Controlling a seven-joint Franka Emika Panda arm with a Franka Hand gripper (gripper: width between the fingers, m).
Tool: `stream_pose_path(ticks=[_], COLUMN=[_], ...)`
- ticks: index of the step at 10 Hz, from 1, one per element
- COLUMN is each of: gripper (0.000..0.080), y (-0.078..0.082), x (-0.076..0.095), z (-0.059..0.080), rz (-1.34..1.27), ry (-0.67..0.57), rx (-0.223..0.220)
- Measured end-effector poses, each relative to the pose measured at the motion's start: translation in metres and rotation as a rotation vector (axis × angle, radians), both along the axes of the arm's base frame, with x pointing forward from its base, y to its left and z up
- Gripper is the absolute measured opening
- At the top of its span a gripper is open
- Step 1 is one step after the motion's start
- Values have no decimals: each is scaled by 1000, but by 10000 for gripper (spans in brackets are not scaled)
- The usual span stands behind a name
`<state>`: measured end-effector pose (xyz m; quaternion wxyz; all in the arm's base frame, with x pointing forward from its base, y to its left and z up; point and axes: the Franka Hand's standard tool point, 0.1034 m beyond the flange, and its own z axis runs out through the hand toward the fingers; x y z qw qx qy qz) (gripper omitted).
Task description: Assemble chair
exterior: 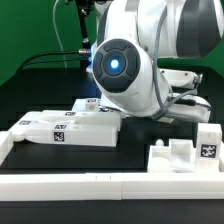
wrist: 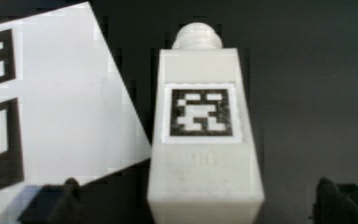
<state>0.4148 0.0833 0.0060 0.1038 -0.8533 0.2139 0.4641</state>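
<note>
- Black table (exterior: pixel 140 130), with a green backdrop (exterior: pixel 25 30) behind it at the exterior view's left. One plain white rail (exterior: pixel 100 185) runs along the near edge.
- Gripper (wrist: pixel 197 200): jaws spread wide. Two dark fingertips (wrist: pixel 345 198) show in the wrist view, one on each side of a white bar (wrist: pixel 202 150), each clear of it. Nothing held, nothing touched.
- Exterior view: the gripper is hidden behind the bulk of the arm (exterior: pixel 130 70), so the jaws cannot be read from there.
- Bar: one. It lies flat on the black surface, lengthwise between the fingertips. One square tag (wrist: pixel 197 108) sits on its upper face, and a rounded peg (wrist: pixel 197 36) at the end away from the fingertips.
- Slab (wrist: pixel 60 110): one, flat and white, just beside the bar and angled slightly to it. The edges close in toward the fingertip end; touching or not, cannot tell. It carries two tags, both cut off by the picture edge.
- Exterior view's left: a low cluster of flat parts (exterior: pixel 60 125) on the table to the left of the arm's end. Several tags are visible; the number of pieces is unclear.
- Exterior view's right: white blocks (exterior: pixel 185 155) just behind the rail, well apart from the flat parts. One tag faces the camera; the piece count is unclear.
</note>
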Motion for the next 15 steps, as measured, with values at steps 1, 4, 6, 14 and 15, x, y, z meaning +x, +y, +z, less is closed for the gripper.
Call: stream_pose_path(ticks=[1,4,6,14,15], gripper=[639,315,275,278,278], y=[-1,-2,-3,-25,-24], x=[1,1,2,76,71], z=[0,0,0,122,120], rz=[0,-3,-4,62,57], ry=[-3,-4,-8,-462,-486], rx=[-2,-3,-4,-92,-102])
